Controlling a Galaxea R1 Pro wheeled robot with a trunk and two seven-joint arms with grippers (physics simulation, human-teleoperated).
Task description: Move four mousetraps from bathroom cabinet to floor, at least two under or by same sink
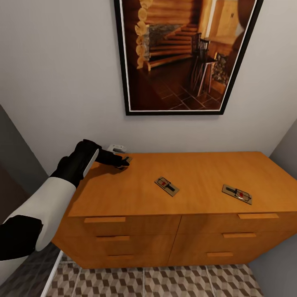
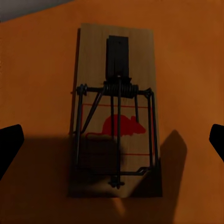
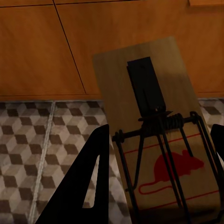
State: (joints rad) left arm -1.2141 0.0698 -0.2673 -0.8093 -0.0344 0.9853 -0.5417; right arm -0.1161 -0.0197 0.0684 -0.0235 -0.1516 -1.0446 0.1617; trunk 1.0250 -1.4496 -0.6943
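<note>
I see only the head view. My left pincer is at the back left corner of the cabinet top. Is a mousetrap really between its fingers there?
Observer: Yes. In the left wrist view the corner mousetrap lies flat on the cabinet, between the open fingers of the left pincer, and neither finger touches it.
Operator: Where is the fourth trap?
Observer: The right pincer holds the fourth mousetrap in front of the drawer fronts, above the bathroom floor.
</note>
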